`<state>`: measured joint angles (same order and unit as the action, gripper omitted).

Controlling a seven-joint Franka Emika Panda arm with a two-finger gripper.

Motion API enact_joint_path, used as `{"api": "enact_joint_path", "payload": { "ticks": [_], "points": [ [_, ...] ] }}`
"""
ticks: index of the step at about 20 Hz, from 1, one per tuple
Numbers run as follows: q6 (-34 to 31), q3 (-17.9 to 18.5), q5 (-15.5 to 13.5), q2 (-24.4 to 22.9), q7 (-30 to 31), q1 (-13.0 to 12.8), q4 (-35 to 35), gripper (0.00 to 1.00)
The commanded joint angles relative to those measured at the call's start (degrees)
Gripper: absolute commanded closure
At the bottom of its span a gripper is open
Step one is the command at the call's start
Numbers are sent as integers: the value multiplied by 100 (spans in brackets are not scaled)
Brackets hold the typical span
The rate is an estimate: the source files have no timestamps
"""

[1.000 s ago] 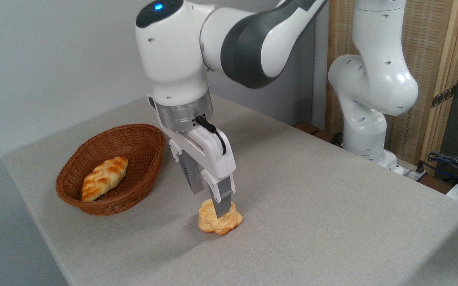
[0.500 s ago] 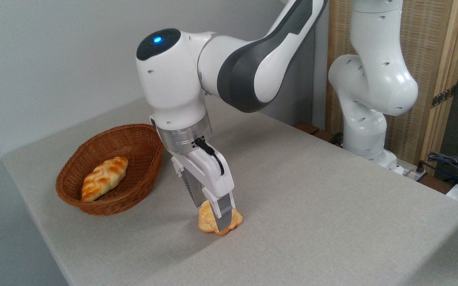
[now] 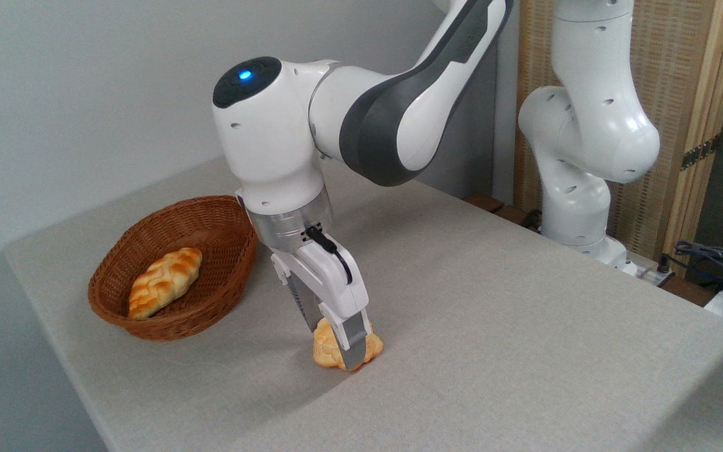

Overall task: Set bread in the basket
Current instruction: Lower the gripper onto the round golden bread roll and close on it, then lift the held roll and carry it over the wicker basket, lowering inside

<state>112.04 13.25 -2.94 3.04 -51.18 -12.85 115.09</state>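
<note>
**Fingers astride the bun at lower centre**

While the bread (image 3: 344,348) lies on the grey table (image 3: 493,351) just below the middle of the frame, the gripper (image 3: 336,342) is lowered over it with one finger on each side. The near finger covers the bun's front and reaches almost to the tabletop; the far finger goes down behind it. The fingers do not yet press the bun but merely flank it. They are spread fully open. The bun's base looks to be on the tabletop, with its shadow directly beneath.

Left of the gripper, toward the left edge of the table, stands the basket (image 3: 223,216), clearly apart from the bun. Inside it, on the lower left of its floor, lies a braided loaf (image 3: 164,281) with browned stripes.

The arm's white wrist, with a blue light on top, fills the upper centre of the frame. At upper right its base column rises in front of a woven screen (image 3: 681,94). Cables (image 3: 713,257) lie at the right edge.
</note>
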Motion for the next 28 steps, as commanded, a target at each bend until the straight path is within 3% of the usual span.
{"api": "enact_joint_path", "payload": {
  "ticks": [1, 6, 8, 10, 12, 16, 18, 22, 23, 25, 28],
  "points": [
    [54, 37, 30, -67, -86, -42, 23, 53],
    [28, 37, 22, -111, -77, -42, -38, 52],
    [2, 20, -118, -260, -51, -42, -248, 51],
    [-16, -94, -442, -330, 11, -86, -521, 51],
    [-25, -349, -655, -339, 72, -95, -671, 51],
    [54, -1025, -778, -261, 1020, -104, -926, 48],
    [81, -1306, -1041, -155, 1214, -104, -996, 48],
    [98, -1851, -1297, 449, 1784, -104, -1566, 47],
    [133, -2009, -1288, 652, 2047, -104, -1751, 36],
    [535, -2334, -1244, 873, 2549, -104, -1841, 31],
    [1099, -2625, -1227, 1145, 3471, -121, -1849, 11]
  ]
}}
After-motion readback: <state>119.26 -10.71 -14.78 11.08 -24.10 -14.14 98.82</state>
